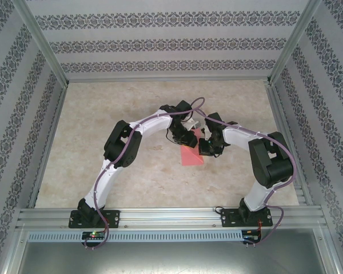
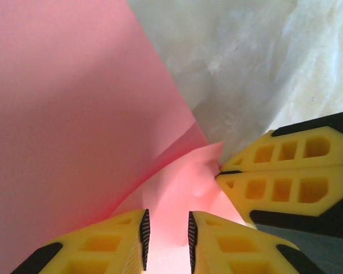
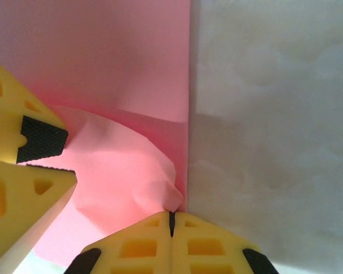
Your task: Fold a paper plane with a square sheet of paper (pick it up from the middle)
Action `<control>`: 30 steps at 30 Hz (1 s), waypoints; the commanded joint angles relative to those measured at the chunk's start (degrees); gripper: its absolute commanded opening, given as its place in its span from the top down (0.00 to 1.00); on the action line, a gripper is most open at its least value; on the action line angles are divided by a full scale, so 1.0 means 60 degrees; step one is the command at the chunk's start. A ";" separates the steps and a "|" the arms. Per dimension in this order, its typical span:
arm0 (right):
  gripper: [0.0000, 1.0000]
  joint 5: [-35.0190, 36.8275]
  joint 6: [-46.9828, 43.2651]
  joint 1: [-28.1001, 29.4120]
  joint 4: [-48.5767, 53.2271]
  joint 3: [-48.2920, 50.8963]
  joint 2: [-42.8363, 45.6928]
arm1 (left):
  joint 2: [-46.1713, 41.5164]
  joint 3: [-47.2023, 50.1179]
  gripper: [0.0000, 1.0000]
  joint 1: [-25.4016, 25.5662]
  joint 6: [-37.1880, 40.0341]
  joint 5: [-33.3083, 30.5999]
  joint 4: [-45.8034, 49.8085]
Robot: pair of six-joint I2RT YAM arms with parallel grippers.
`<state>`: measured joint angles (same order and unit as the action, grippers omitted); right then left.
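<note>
The square sheet of paper [image 1: 192, 157] is pink-red and lies on the table between the two arms, partly folded, with a flap curling up off the flat layer [image 2: 74, 114]. My right gripper [image 3: 172, 216] is shut on a crumpled corner of that raised flap [image 3: 131, 165], right at the paper's straight edge. My left gripper [image 2: 167, 220] stands just left of it, its jaws a narrow gap apart with the lifted flap [image 2: 177, 188] running between them and neither pad pressed to it. The right gripper's fingers [image 2: 280, 182] show at the right in the left wrist view.
The marbled beige tabletop [image 1: 103, 142] stretches around the paper, framed by aluminium rails [image 1: 160, 217] at the near edge and patterned walls [image 1: 160, 45] on three sides. Both arms bend in over the table's middle, their wrists close together.
</note>
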<state>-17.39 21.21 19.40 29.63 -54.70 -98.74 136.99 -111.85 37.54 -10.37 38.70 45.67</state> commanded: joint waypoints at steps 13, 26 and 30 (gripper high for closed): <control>0.97 0.0126 0.0024 0.0160 0.0229 0.0173 0.0072 | 0.0283 0.0504 0.72 0.0145 0.0651 -0.1078 0.0802; 0.87 -0.0327 0.0442 0.0166 0.0470 0.0574 0.2076 | 0.0299 0.1282 0.72 0.0145 0.0849 -0.1991 0.0496; 0.91 -0.1083 0.0949 0.0296 -0.0063 0.1230 0.2511 | 0.0342 0.1295 0.72 0.0145 0.0836 -0.2127 0.0445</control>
<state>-20.25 24.08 20.05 30.46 -49.71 -84.93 135.48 -107.46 37.93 -6.66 35.00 43.75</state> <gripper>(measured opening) 0.095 0.275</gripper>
